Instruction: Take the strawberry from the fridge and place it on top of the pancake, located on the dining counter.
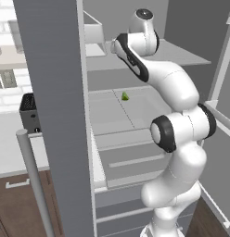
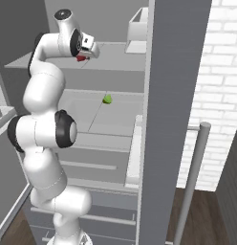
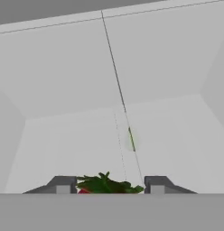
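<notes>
While the fridge (image 1: 56,115) stands with both doors open, one white arm reaches up into it, its gripper (image 2: 84,55) at the upper shelf (image 2: 115,60). From the hand view the two fingertips (image 3: 63,184) sit either side of one strawberry (image 3: 105,185), its green leaves between them and a sliver of red below; whether they actually press on it I cannot tell. In the right base view only a red speck shows under the hand. One small green wedge (image 1: 125,96) lies on the shelf below, further back.
</notes>
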You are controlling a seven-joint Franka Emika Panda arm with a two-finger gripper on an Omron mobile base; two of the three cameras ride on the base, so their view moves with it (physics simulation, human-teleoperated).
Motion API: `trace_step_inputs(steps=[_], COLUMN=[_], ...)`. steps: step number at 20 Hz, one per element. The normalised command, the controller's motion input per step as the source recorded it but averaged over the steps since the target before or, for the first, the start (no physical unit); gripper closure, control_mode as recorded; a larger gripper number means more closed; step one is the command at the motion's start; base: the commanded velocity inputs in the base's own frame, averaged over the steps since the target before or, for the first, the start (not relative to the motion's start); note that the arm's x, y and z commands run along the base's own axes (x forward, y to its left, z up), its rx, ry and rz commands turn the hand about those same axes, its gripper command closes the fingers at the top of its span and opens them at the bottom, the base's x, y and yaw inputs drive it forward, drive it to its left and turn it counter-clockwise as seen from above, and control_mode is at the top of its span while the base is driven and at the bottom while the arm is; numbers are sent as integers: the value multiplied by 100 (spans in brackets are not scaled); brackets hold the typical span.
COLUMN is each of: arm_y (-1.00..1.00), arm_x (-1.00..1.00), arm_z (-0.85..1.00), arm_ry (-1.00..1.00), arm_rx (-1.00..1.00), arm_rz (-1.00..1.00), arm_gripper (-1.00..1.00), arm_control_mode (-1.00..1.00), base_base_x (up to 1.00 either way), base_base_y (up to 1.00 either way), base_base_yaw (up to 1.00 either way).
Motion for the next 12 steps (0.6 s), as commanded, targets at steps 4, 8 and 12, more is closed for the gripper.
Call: trace_step_inputs(steps=[4, 8, 12], arm_y=[2, 8, -2], arm_x=[-13, -63, -87], arm_z=[-10, 0, 0], arm_ry=[-5, -29, -13], arm_rx=[0, -5, -2], arm_rz=[0, 0, 0], arm_gripper=[100, 100, 100], arm_control_mode=[-100, -100, -100], base_base_x=[0, 0, 0], base_base_y=[0, 0, 0], base_base_yaw=[0, 0, 0])
